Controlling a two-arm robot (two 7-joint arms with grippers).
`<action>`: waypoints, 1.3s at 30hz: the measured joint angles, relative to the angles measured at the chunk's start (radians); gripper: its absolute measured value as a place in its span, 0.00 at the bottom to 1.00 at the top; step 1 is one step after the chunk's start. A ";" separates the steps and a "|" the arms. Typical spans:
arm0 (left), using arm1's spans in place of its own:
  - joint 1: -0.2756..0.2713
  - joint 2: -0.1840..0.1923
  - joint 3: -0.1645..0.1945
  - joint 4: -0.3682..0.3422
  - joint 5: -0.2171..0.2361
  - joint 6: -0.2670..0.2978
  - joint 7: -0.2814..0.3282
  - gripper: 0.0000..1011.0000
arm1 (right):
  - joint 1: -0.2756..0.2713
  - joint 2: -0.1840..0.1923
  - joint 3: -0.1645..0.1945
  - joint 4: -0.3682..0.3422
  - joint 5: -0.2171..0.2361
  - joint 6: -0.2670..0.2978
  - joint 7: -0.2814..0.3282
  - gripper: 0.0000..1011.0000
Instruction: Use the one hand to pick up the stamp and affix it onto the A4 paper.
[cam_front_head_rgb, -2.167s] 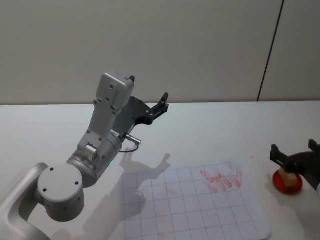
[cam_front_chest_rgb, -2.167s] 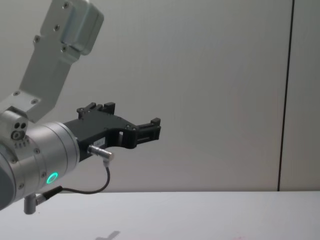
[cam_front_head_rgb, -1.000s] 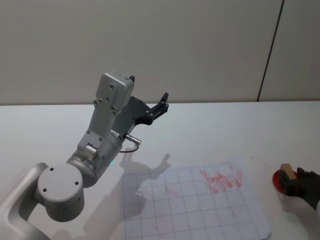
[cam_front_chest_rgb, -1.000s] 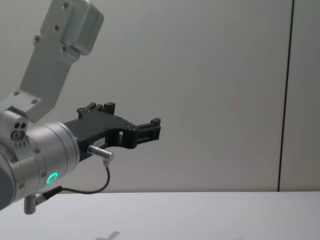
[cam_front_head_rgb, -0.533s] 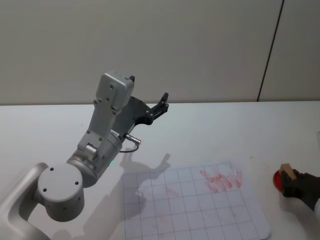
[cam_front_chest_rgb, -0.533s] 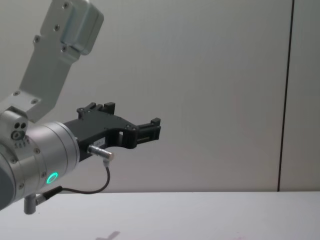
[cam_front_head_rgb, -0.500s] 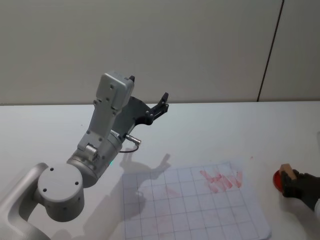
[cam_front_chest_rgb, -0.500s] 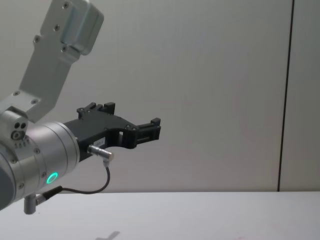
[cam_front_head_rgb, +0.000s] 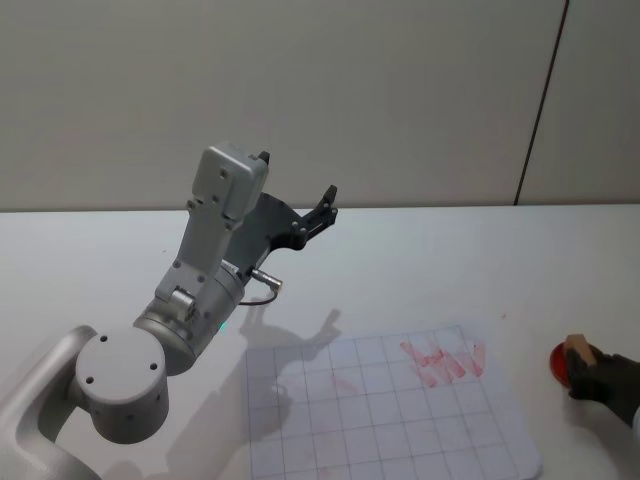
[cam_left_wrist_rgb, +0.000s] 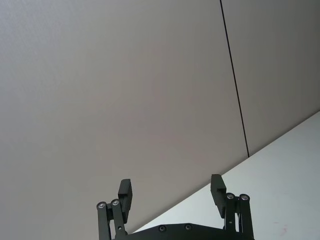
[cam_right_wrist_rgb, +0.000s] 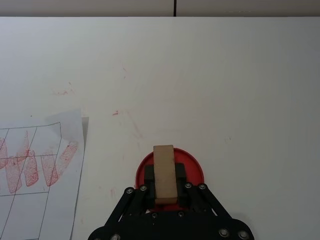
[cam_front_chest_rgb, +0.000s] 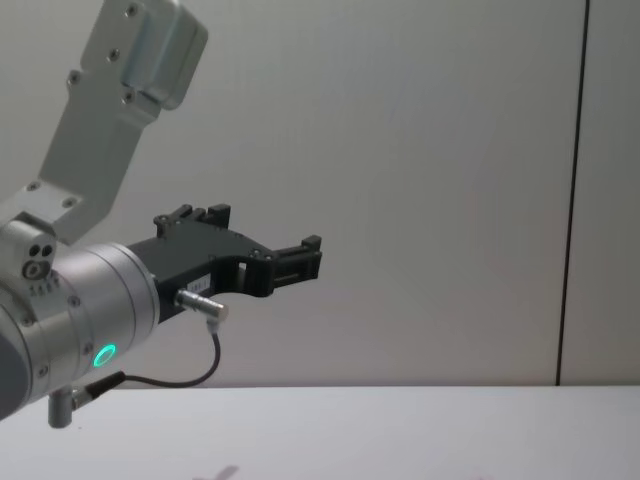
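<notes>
The stamp (cam_right_wrist_rgb: 164, 172), a small wooden block, stands over a red ink pad (cam_right_wrist_rgb: 194, 167) at the table's right side. My right gripper (cam_right_wrist_rgb: 165, 176), the hand, is shut on the stamp, one black jaw on each side of the block. In the head view the stamp (cam_front_head_rgb: 576, 348) and the right gripper (cam_front_head_rgb: 588, 368) sit at the lower right edge, right of the A4 paper (cam_front_head_rgb: 380, 420). The paper is a gridded sheet with red stamp marks (cam_front_head_rgb: 443, 360); its corner (cam_right_wrist_rgb: 35, 160) shows beside the pad. My left gripper (cam_front_head_rgb: 325, 208) is parked high over the left, open (cam_left_wrist_rgb: 171, 192).
The raised left arm (cam_front_head_rgb: 205, 270) with its green ring light (cam_front_chest_rgb: 103, 356) casts a shadow on the paper's left part. The white table (cam_front_head_rgb: 420, 260) runs back to a grey wall. Faint red smudges (cam_right_wrist_rgb: 62, 92) mark the table beyond the pad.
The right gripper, earlier open above the stamp, has come down and shut on it. The left arm has not moved.
</notes>
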 joint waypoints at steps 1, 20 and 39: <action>0.000 0.000 0.000 0.000 0.000 0.000 0.000 0.99 | -0.001 -0.001 0.003 0.003 0.008 0.000 0.000 0.22; 0.000 0.000 0.000 0.000 0.000 0.000 0.000 0.99 | 0.000 -0.005 0.020 -0.003 0.040 -0.020 0.015 0.22; 0.000 0.000 0.000 0.000 0.000 0.000 0.000 0.99 | 0.044 -0.007 0.004 -0.159 -0.024 -0.018 0.087 0.22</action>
